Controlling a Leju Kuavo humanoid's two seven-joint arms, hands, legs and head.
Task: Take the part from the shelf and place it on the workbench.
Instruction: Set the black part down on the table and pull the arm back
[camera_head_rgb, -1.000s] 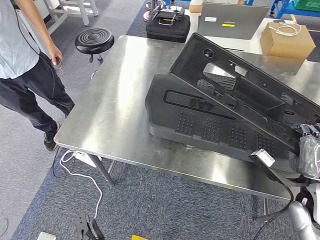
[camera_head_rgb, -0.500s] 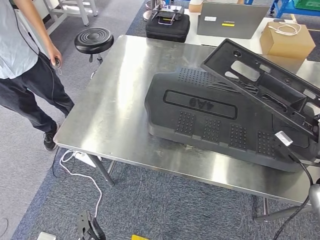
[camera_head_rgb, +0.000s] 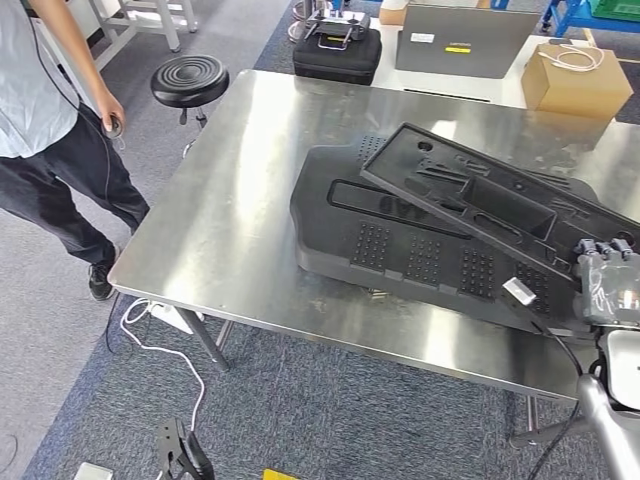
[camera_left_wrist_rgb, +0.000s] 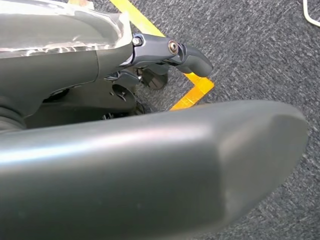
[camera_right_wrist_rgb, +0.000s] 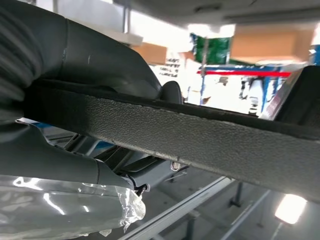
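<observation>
1. While the right hand (camera_head_rgb: 610, 288) sits at the lower right of the head view, its fingers hold the near edge of the part (camera_head_rgb: 483, 195); in the right wrist view that textured black edge (camera_right_wrist_rgb: 188, 132) runs across the frame with the thumb (camera_right_wrist_rgb: 94, 60) lying over it.
2. Part: a flat black moulded panel with recesses and cut-outs. It lies tilted, stretching from the hand up toward frame centre, over a larger black panel (camera_head_rgb: 392, 240) that rests flat on the workbench (camera_head_rgb: 226, 200). Whether its far end touches the lower panel I cannot tell.
3. Progress, as a judgement: the part is off the shelf and over the bench, so fetch and carry look done. Left: settle it flat and let go. The hand has not released.
4. Right arm (camera_head_rgb: 611, 430) rises from the lower right corner, wrist just off the bench's near edge, with a cable and a white tag (camera_head_rgb: 519, 291) beside it.
5. Left hand (camera_left_wrist_rgb: 166, 50): seen in its wrist view hanging over grey carpet and yellow floor tape (camera_left_wrist_rgb: 188, 95). It holds nothing; how far its fingers are curled I cannot tell.
6. Surroundings: a person (camera_head_rgb: 45, 120) at the upper left, near a black stool (camera_head_rgb: 189, 80). Beyond the bench, top of frame: a black case (camera_head_rgb: 336, 50), a grey laptop (camera_head_rgb: 453, 40), a cardboard box (camera_head_rgb: 577, 85).
</observation>
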